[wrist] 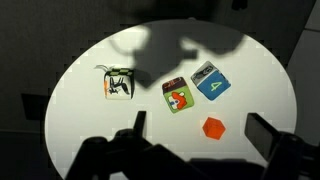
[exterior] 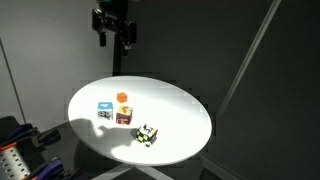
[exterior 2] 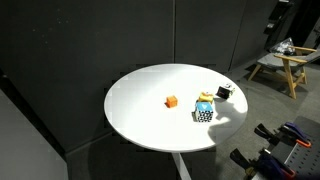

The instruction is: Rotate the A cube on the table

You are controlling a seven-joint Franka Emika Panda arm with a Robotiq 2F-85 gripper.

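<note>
On the far left of the wrist view, the A cube (wrist: 120,82) sits by itself on the white desk (wrist: 75,120). Its black-and-white top with yellow-green marks faces the camera, and there is a clear gap between it and its neighbours. That gap looks useful to you: it seems to leave room to bring one finger down on each side and twist without nudging anything else.

Moving right, a dark reddish cube (wrist: 178,96) with a green and red top stands just beside a blue-and-white cube (wrist: 210,80) marked with a 4. They sit so close that you should treat them as one cluster to stay clear of. Below them lies a small orange block (wrist: 211,127), nearer the bottom edge of the view.

At the bottom right your fingers (wrist: 266,138) show as dark shapes, spread wide and released, with nothing between them. In an exterior view the arm (exterior: 113,22) hangs high over the desk, well apart from every cube, which gives you this full overview before committing.

Judging by that, the rotation has not begun. Your next move likely calls for shifting toward the left-hand cube, squaring up to two opposite faces, then descending.
</note>
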